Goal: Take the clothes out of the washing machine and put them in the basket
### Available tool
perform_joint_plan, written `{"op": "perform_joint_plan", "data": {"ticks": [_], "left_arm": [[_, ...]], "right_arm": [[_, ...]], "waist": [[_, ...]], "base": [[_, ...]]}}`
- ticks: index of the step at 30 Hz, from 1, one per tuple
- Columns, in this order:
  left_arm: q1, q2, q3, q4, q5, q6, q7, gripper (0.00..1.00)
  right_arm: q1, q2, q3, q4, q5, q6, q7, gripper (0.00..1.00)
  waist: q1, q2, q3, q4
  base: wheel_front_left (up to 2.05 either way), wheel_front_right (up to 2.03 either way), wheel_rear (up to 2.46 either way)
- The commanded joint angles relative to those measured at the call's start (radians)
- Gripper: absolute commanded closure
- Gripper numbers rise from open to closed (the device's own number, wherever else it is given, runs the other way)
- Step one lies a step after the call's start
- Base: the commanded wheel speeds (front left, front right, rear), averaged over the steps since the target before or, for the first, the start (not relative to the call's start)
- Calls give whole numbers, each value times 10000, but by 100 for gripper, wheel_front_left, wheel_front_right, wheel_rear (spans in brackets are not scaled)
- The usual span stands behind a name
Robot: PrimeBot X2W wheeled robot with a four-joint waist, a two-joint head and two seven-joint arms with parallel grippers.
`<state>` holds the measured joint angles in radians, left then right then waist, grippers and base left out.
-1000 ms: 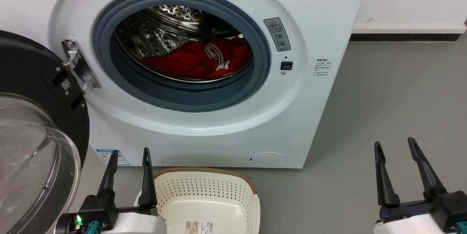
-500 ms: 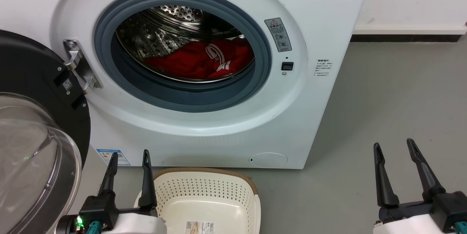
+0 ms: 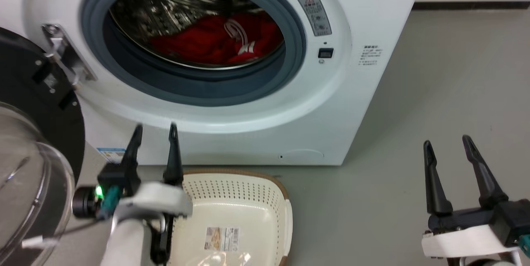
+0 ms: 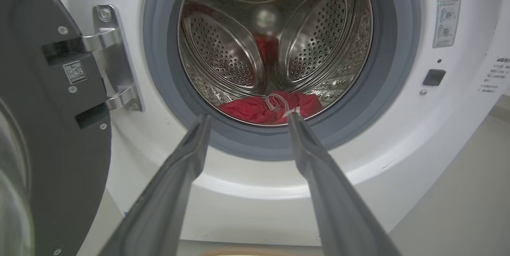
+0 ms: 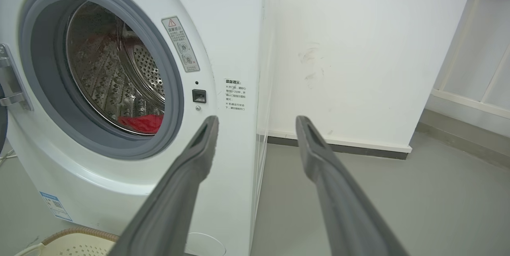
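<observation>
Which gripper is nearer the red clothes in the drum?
Left. The left gripper is open below the door opening, aimed at the clothes; the right gripper is open off to the right of the washing machine.

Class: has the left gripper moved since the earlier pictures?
Yes: judged against the basket, the left gripper has advanced up the view toward the washing machine.

Near end of basket (image 3: 248, 187) off-frame
</observation>
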<state>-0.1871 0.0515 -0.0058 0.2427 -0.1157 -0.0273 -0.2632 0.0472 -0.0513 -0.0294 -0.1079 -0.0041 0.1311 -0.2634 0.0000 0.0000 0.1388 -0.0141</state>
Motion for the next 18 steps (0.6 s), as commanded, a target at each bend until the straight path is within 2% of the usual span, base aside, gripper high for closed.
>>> {"op": "perform_joint_plan", "data": {"ticks": [1, 8, 11, 18], "left_arm": [[-441, 10, 29, 168, 51, -85, -25, 0], [-3567, 759, -178, 2342, 715, -539, -26, 0], [-5004, 1242, -268, 3267, 911, -641, -23, 0], [-7972, 1978, -603, 5397, 1200, -811, -1, 0]], "right_arm": [[-186, 17, 8, -40, 8, -5, -21, 0], [-1131, 20, 140, -153, 166, -7, -20, 0], [-1510, 21, 112, -225, 297, -7, -20, 0], [-2186, 26, -10, -336, 603, -7, -21, 0]], "waist": [[0, 0, 487, -206], [0, 0, 2111, -913], [0, 0, 2907, -1251], [0, 0, 4351, -1795]], "base": [[0, 0, 0], [0, 0, 0], [0, 0, 0], [0, 0, 0]]}}
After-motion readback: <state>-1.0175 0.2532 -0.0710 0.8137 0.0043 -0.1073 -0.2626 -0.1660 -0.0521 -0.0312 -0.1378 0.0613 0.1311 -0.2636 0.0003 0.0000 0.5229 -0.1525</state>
